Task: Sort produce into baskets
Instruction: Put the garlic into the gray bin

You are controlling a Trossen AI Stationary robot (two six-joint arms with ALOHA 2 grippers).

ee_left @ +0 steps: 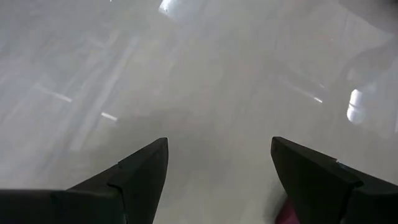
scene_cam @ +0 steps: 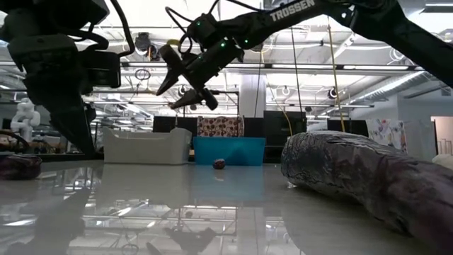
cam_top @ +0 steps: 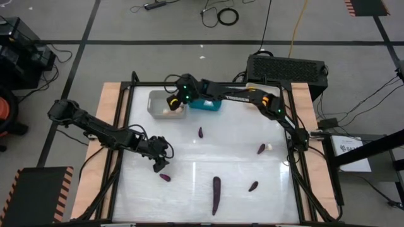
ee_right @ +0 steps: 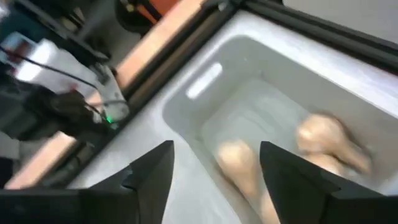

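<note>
Glossy white bench (cam_top: 233, 161) w/ wood side rails, grey taped floor around, black box w/ cables at the far edge. Right claw (cam_top: 175, 103) hangs over the light grey basket (cam_top: 154, 101), jaws apart and nothing between them; directly under it pale beige bulbs (ee_right: 326, 140) lie in the basket. The drop looks done, so lift straight up before swinging out, clear of the rim. Teal basket (cam_top: 208, 104) sits just beside that claw. Left claw (cam_top: 160, 165) is low over the bench, released wide w/ nothing in it; a small purple piece (cam_top: 165, 178) lies just beside it, at one fingertip. To pick well: centre jaws over the piece, come down, then clench. Other purple pieces incl. the long purple one (cam_top: 216, 193) lie well apart from that claw.
</note>
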